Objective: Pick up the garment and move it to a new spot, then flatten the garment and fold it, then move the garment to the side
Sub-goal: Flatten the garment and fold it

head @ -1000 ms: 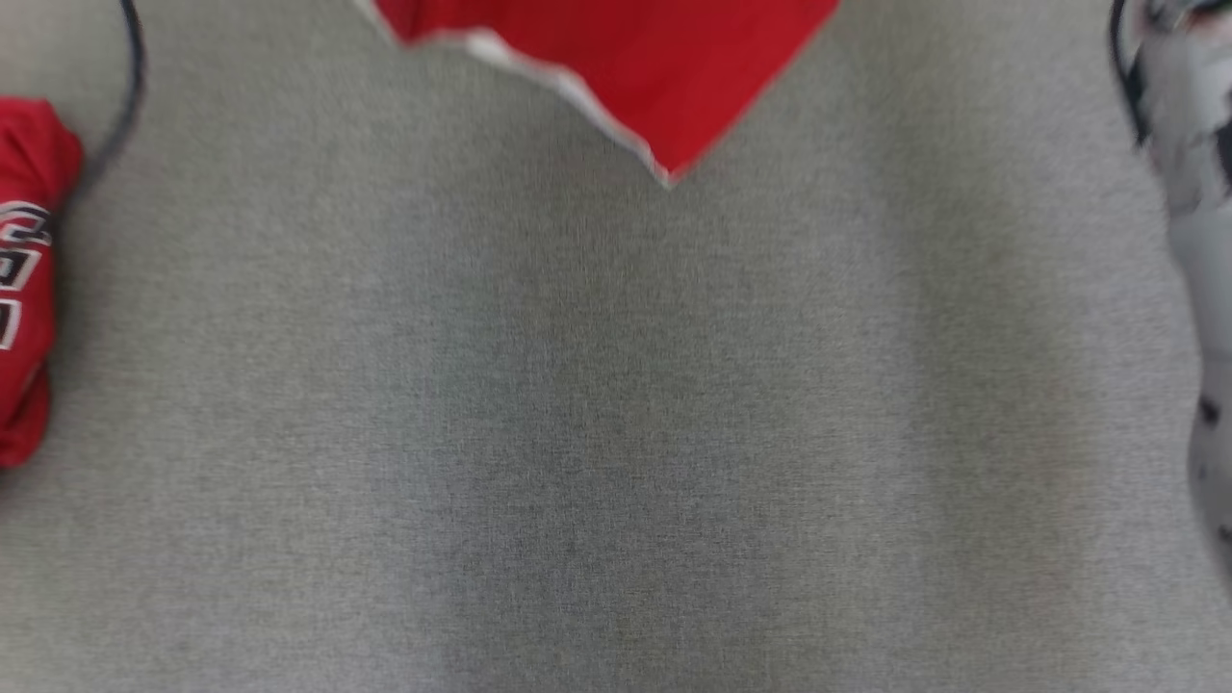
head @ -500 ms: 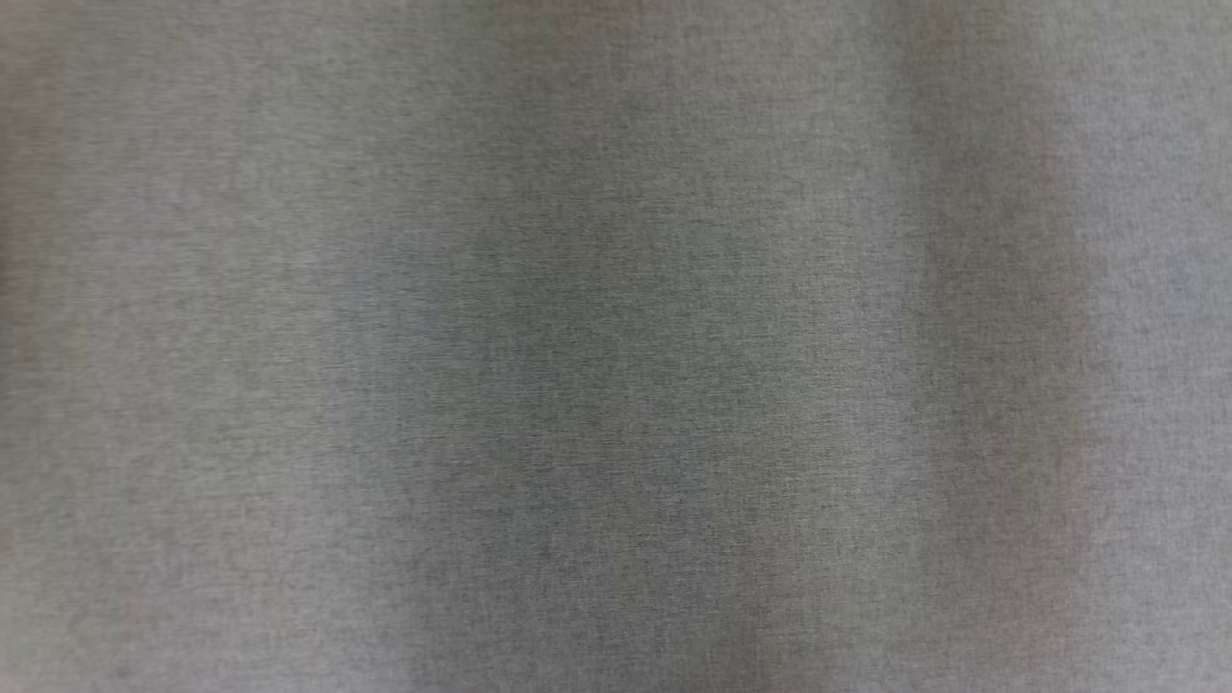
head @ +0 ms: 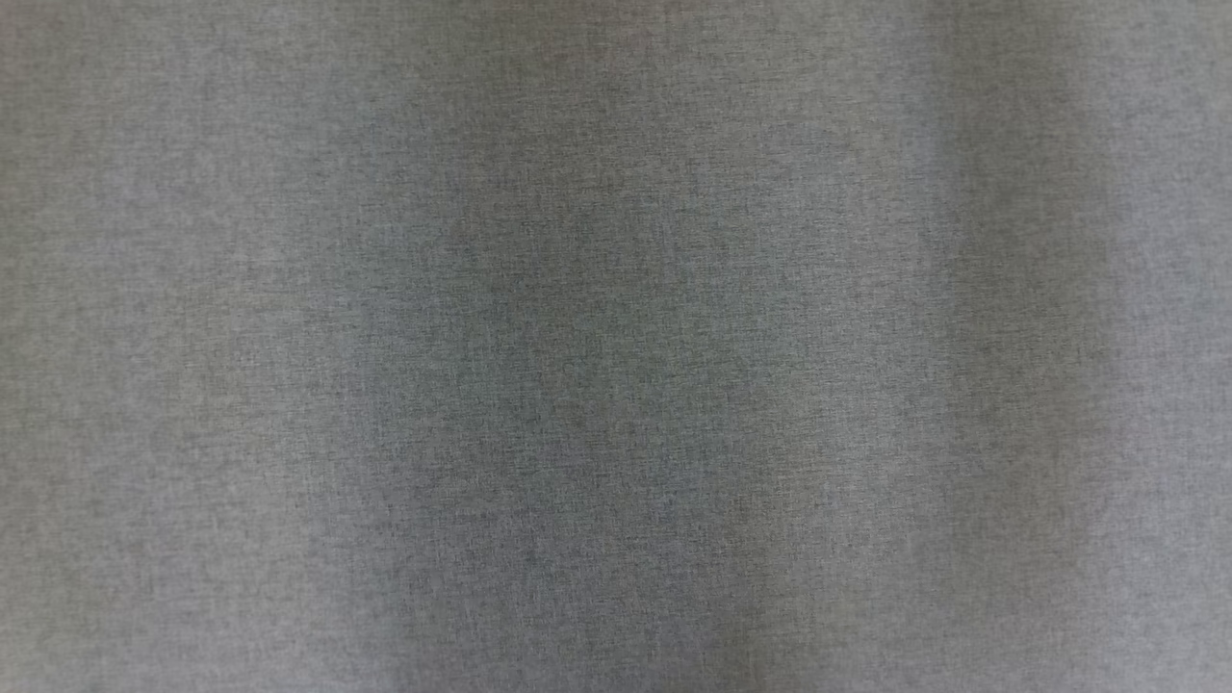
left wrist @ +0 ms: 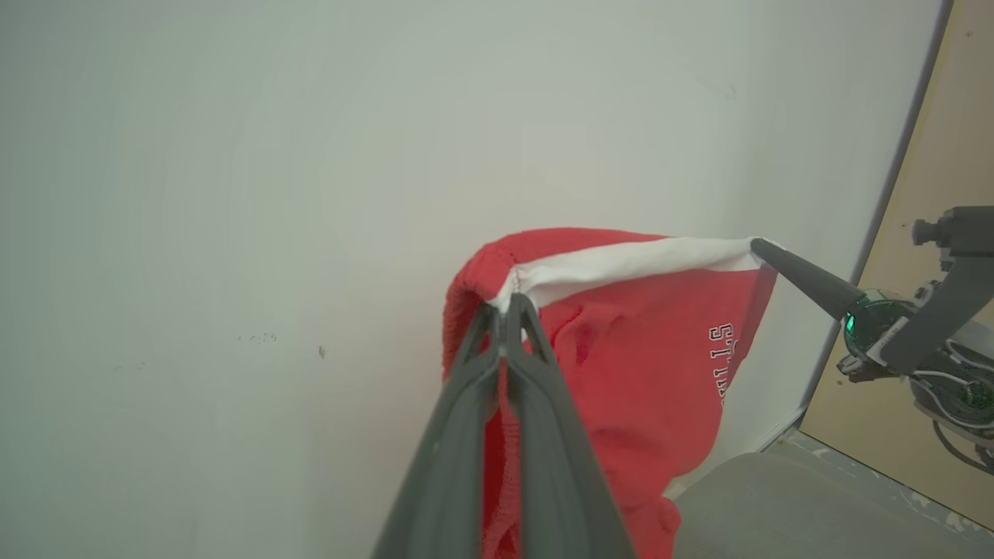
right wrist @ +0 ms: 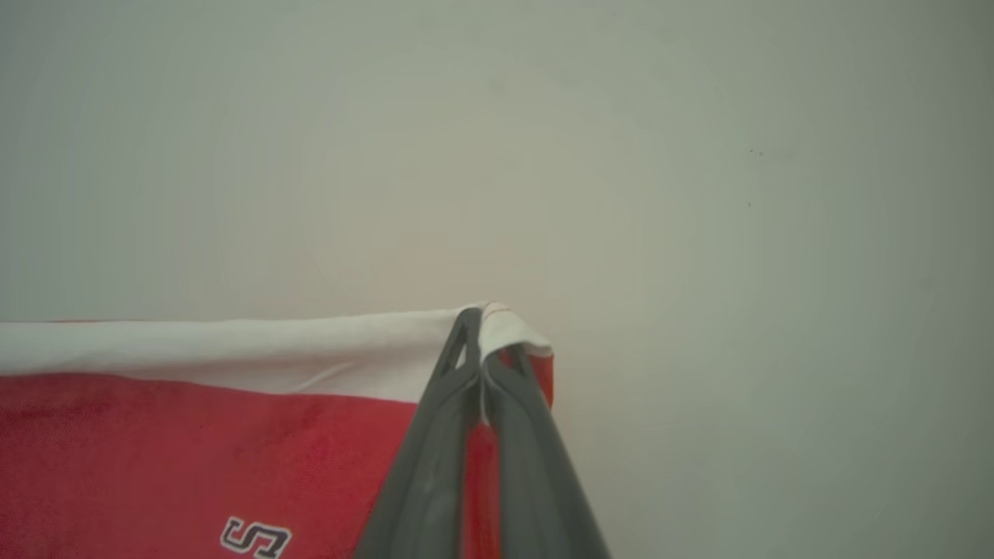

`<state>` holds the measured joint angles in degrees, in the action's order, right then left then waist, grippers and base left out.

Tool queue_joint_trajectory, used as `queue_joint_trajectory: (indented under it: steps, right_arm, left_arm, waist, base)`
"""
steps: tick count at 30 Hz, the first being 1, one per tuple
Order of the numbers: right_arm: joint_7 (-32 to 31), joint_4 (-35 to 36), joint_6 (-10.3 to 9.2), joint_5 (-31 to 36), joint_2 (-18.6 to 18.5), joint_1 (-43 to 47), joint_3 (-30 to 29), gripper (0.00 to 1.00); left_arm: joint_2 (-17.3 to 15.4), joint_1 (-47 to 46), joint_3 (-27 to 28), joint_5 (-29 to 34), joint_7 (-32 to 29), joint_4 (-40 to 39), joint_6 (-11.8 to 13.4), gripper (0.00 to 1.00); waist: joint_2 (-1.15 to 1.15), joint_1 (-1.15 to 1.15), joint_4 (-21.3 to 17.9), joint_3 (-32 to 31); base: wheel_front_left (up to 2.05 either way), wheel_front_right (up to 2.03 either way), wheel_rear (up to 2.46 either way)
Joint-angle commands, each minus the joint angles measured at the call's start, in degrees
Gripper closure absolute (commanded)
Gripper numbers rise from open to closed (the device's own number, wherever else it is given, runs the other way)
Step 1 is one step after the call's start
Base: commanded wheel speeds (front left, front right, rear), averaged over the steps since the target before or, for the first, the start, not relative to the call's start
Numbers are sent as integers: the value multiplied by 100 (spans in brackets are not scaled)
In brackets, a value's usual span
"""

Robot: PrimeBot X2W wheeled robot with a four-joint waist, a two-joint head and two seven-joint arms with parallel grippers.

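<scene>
The garment (left wrist: 644,365) is red cloth with a white band along its top edge and dark lettering outlined in white. It hangs in the air in front of a pale wall. In the left wrist view my left gripper (left wrist: 509,304) is shut on one end of the white band. The right gripper (left wrist: 757,247) pinches the far end of the band, which is stretched taut between the two. In the right wrist view my right gripper (right wrist: 481,314) is shut on the garment (right wrist: 194,435) at its white corner, and the red cloth hangs down to the left.
The head view looks down on the grey cloth-covered table (head: 616,346). A pale wall (left wrist: 233,194) stands behind the hanging cloth. A tan panel (left wrist: 943,116) and a corner of the grey table (left wrist: 776,505) lie at the right of the left wrist view.
One second ago the red cloth and a pale forearm stood at the head view's edges. They have since left that view, leaving bare grey table.
</scene>
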<state>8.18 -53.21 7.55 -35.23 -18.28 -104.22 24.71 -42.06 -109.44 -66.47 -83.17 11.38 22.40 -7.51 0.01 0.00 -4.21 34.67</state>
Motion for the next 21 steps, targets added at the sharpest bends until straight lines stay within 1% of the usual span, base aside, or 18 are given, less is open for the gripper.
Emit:
queue_joint_trajectory:
  steps: [1, 7, 12, 14, 15, 17, 21]
  right_arm:
    - [37, 19, -13, -21, -28, 101, 35, 100]
    - [152, 346, -13, -336, -242, 560, 363, 100]
    - [289, 911, -13, -669, -511, 1486, 654, 100]
    - [346, 1208, -13, -817, -635, 1973, 744, 100]
    - [378, 1351, -13, -897, -722, 2258, 774, 100]
    - [413, 1676, -13, -1077, -839, 2831, 814, 100]
    - [494, 2345, -13, -1432, -1102, 4127, 764, 100]
  left_arm:
    - [-37, 99, -33, -39, 41, -36, 6, 100]
    - [-103, 483, -238, -92, 267, -328, 6, 100]
    - [-106, 1205, -227, -12, 374, -653, 6, 100]
    - [-136, 1612, 36, 100, 382, -810, 6, 100]
    - [-82, 1909, 177, 122, 383, -898, 6, 100]
    - [-108, 2475, 418, 301, 374, -1077, 6, 100]
    - [-1, 3766, 1019, 545, 376, -1444, 6, 100]
  waist:
    - [-1, 0, 10, 0]
    - [-1, 0, 108, -83]
    - [-1, 0, 211, -397]
    - [-1, 0, 229, -554]
    - [-1, 0, 271, -660]
    - [-1, 0, 280, -839]
    - [-1, 0, 336, -1241]
  base:
    - [0, 0, 0]
    - [0, 0, 0]
    - [0, 0, 0]
    - [0, 0, 0]
    - [0, 0, 0]
    - [0, 0, 0]
    - [0, 0, 0]
